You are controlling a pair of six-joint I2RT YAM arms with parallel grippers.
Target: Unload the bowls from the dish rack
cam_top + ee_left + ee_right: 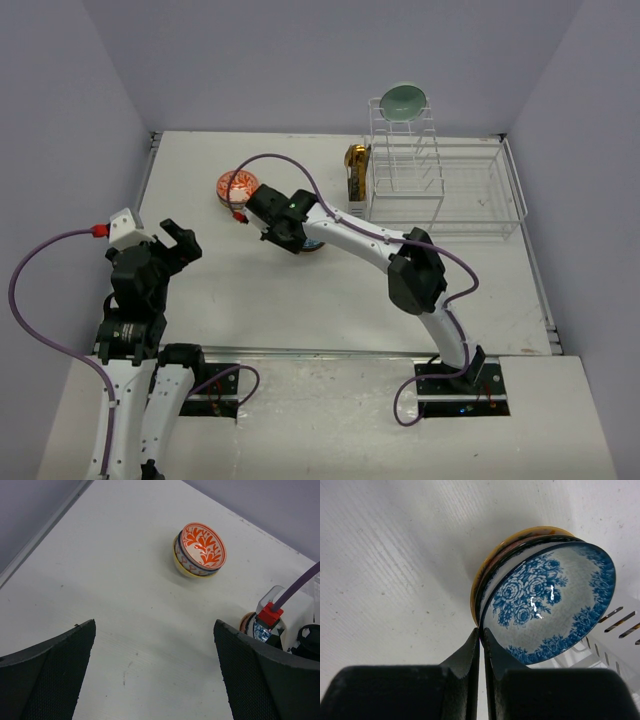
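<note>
R gripper (481, 634) pinches the rim of a blue floral bowl (547, 605), tilted over the white table (250, 300), well left of the dish rack (470, 205).
Bowl inside is white w/ blue roses & a blue flowered band at the edge. A yellow-brown edge shows behind it: own outside or 2nd bowl, can't tell, nor whether it touches the table. From above, the R arm hides most of it. L gripper (155, 630) is spread wide, nothing btwn its pads. Orange-red bowl (202, 545) sits far left; pale teal bowl (403, 100) stands on edge atop the rack. Table matte, lightly scuffed; plain grey walls (300, 60).
</note>
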